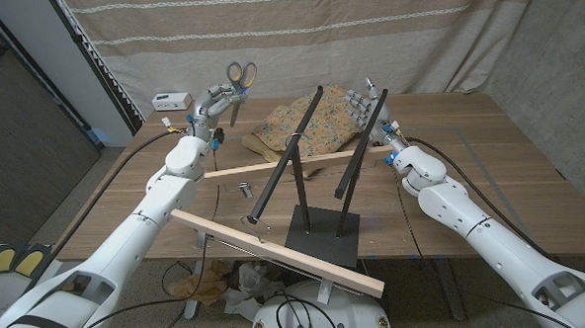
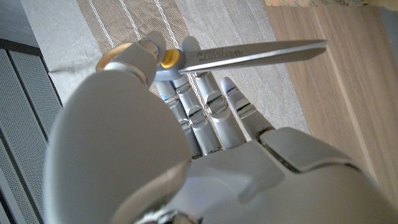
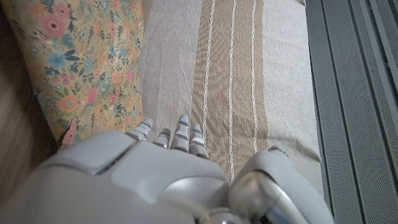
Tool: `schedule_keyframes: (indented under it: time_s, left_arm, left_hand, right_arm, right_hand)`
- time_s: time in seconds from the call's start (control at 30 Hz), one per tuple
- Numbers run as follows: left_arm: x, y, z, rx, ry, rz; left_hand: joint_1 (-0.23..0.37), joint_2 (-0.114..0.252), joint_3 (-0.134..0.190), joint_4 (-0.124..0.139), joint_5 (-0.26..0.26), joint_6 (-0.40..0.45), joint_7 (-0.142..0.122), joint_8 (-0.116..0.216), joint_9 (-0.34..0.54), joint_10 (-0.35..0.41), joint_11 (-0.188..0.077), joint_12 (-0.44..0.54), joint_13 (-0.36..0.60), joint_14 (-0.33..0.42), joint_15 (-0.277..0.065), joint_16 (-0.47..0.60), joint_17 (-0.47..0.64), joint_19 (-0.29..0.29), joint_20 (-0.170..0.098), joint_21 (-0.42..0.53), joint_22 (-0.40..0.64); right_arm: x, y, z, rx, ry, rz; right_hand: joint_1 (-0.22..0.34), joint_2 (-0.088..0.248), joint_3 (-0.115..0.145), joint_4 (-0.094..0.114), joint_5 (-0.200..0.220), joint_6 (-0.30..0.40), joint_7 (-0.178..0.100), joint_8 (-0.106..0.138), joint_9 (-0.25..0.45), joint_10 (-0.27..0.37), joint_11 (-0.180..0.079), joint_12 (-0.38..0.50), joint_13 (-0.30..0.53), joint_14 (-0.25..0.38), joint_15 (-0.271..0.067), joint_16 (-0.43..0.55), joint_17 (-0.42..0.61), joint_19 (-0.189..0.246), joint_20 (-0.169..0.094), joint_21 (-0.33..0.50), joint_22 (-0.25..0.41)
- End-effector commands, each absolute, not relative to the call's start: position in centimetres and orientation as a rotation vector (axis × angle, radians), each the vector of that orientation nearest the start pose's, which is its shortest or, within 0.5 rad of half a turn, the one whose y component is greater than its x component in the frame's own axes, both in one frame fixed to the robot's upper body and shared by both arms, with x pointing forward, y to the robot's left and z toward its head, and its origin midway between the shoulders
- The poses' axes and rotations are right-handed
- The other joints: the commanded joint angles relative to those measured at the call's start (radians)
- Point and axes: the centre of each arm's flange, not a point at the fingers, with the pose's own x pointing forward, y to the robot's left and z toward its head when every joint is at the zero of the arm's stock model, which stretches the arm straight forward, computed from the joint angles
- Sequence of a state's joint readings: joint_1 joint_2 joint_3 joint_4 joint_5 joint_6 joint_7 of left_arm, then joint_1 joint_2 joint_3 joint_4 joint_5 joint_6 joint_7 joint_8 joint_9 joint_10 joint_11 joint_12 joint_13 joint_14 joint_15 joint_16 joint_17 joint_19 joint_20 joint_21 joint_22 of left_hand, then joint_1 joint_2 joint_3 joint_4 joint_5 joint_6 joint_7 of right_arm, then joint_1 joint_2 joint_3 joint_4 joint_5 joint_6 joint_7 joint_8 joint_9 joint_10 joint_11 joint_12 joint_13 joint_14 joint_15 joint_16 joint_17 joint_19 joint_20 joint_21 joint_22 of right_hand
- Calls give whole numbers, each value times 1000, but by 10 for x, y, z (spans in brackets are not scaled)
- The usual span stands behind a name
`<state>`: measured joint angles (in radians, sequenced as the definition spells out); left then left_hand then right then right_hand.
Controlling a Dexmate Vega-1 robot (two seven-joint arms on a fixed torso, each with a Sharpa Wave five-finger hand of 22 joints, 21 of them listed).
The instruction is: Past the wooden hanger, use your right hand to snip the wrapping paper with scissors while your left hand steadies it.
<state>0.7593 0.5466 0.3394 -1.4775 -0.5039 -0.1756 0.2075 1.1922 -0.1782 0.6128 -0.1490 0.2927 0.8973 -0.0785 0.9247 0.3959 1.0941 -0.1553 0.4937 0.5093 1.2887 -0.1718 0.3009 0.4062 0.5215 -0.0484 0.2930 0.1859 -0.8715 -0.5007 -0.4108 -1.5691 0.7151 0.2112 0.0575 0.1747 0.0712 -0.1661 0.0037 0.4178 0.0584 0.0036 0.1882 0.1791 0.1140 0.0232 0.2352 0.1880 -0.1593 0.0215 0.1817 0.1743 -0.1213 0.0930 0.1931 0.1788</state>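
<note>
This looks like a robotics lab set up for recording. A striped fabric backdrop [image 1: 296, 25] hangs as a makeshift curtain behind the wooden worktop [image 1: 490, 165], and dark perforated panels [image 3: 357, 93] stand beside it. A black metal stand [image 1: 320, 232] with angled bars stands between loose wooden slats [image 1: 276, 249] as staged obstacles. A white power strip [image 1: 171, 100] and black cables [image 1: 124, 161] trail over the worktop's far corner (nothing domestic about it).

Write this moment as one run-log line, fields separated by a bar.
left hand: holds scissors raised | right hand: open, at wrapping paper | paper: uncut, on table behind hanger
</note>
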Motion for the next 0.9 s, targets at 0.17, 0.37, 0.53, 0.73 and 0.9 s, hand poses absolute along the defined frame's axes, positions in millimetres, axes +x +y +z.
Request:
schedule_keyframes:
  time_s: [0.17,0.37,0.53,0.73,0.9]
  left_arm:
    - [632,283,98,161,-747,-69]
    - [629,280,102,211,-753,-53]
    - [624,279,107,281,-767,-22]
    - [621,273,113,379,-796,21]
    - [621,267,119,467,-815,43]
  left_hand:
    - [12,21,-1,2,5,57,-8,5,55,48,-41,0,4,73,-68,0,2,13,-82,-3,1]
    - [11,22,-1,4,7,49,-9,-1,51,46,-38,-2,2,70,-68,-5,2,25,-68,0,0]
    - [13,21,-3,4,8,52,-7,0,49,48,-38,-2,0,66,-68,-12,1,4,-80,-14,-3]
    - [14,22,-5,5,9,53,-6,-1,47,47,-37,-3,-2,65,-68,-16,1,3,-87,-19,-5]
    - [16,21,-6,4,10,52,-9,-1,48,48,-37,-2,0,65,-68,-18,1,3,-91,-22,-6]
  right_arm:
    - [595,-238,25,57,-685,365]
    - [590,-242,27,44,-694,356]
    - [586,-244,30,27,-702,341]
    - [581,-245,36,6,-705,330]
    - [578,-245,43,-29,-702,330]
  right_hand:
    - [17,4,-2,-7,-3,-3,0,5,5,2,7,1,3,1,10,-1,4,-8,0,2,2]
    - [20,4,-1,-10,-3,-5,2,5,5,5,13,2,4,0,11,-1,4,-9,0,2,2]
    - [23,4,-1,-11,-4,-6,3,5,5,4,16,1,4,0,12,-1,4,-9,1,2,2]
    - [26,4,-1,-13,-4,-7,3,5,6,5,22,2,4,-3,16,-1,4,-12,2,1,2]
    - [27,3,-2,-14,-5,-5,2,6,6,8,32,3,4,-3,23,-1,4,-14,3,1,2]
